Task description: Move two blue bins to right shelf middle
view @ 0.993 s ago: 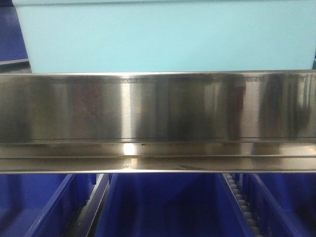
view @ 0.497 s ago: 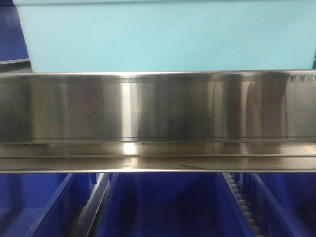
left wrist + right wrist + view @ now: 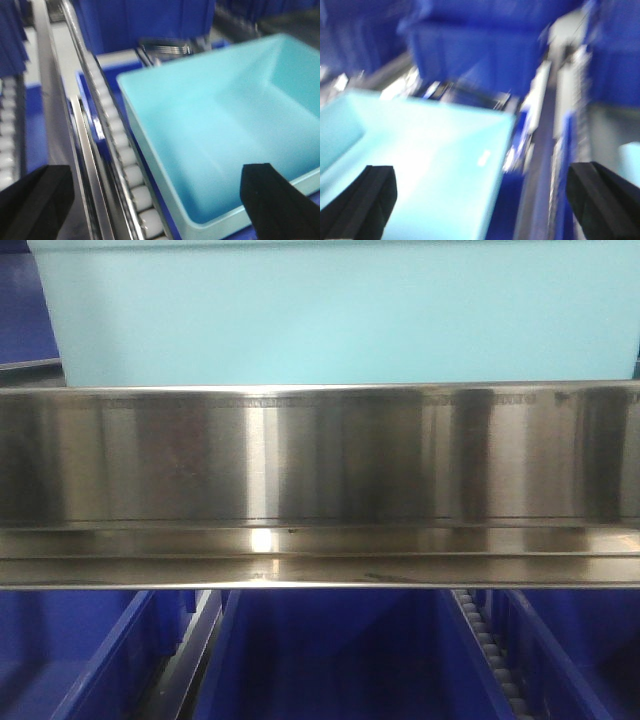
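The pale blue bin (image 3: 340,320) is sitting at the front edge of its shelf level, right behind the steel rail (image 3: 320,460). It is holding exactly the place it held a second ago. Only the reflections are changing, with dark bands sliding along the right end of the rail. That is probably the arms moving in front of the shelf while the bin itself is not being shifted at all. Below the rail the dark blue bins (image 3: 330,660) are resting in their lanes beside a roller track (image 3: 125,165). The left gripper (image 3: 155,180) is hanging spread wide with nothing between its fingers. One finger is showing over the roller track and the other over the bin's hollow, so it is straddling the bin's left wall in that view. The right gripper (image 3: 480,195) is likewise gaping wide and holding nothing. It is showing over the bin's right-hand corner, and its picture is smearing heavily — a sign, I judge, that this arm is travelling. How high either gripper is standing above the rim I cannot tell. So the task is sitting at the approach stage — the bin is not yet being gripped or lifted, and the right shelf's middle level is not appearing in any view.
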Robot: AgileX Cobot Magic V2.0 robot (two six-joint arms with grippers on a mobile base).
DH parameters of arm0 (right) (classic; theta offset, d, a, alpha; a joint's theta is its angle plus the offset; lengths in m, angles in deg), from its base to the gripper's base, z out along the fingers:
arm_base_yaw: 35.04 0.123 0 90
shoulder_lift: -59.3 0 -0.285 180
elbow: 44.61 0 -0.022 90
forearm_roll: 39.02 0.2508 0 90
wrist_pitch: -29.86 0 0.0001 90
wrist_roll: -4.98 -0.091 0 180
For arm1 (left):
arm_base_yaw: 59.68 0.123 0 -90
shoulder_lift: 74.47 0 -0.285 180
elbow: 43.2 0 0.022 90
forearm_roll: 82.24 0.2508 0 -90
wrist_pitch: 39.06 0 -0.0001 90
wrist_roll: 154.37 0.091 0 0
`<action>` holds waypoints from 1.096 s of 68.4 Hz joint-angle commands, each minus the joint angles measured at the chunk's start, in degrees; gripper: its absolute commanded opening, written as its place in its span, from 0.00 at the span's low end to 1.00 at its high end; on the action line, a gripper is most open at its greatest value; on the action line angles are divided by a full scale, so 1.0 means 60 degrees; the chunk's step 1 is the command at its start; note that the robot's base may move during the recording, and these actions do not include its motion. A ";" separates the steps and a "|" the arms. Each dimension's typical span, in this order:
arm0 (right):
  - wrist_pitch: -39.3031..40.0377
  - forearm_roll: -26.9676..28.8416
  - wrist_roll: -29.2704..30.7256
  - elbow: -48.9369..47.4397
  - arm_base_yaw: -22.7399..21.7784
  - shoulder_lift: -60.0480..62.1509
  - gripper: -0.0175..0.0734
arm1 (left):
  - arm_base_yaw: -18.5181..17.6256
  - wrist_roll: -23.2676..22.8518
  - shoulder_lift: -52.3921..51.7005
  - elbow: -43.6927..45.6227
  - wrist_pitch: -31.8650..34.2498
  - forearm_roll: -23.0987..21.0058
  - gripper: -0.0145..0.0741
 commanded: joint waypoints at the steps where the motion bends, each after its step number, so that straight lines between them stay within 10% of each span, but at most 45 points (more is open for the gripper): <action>1: -0.0845 0.0009 0.0034 -0.0938 0.0211 -0.0971 0.82 | -0.0095 -0.0014 0.0792 0.0856 -0.0772 -0.0066 0.82; 26: -0.4410 -0.1704 -0.1438 -0.4016 0.0233 -0.4251 0.82 | -0.0095 -0.1248 0.3988 0.3138 -0.2766 0.0063 0.82; 75: -0.4178 -0.1128 -0.1438 -0.4121 0.0233 -0.7249 0.78 | -0.0074 -0.1552 0.6569 0.3434 -0.2805 0.0111 0.76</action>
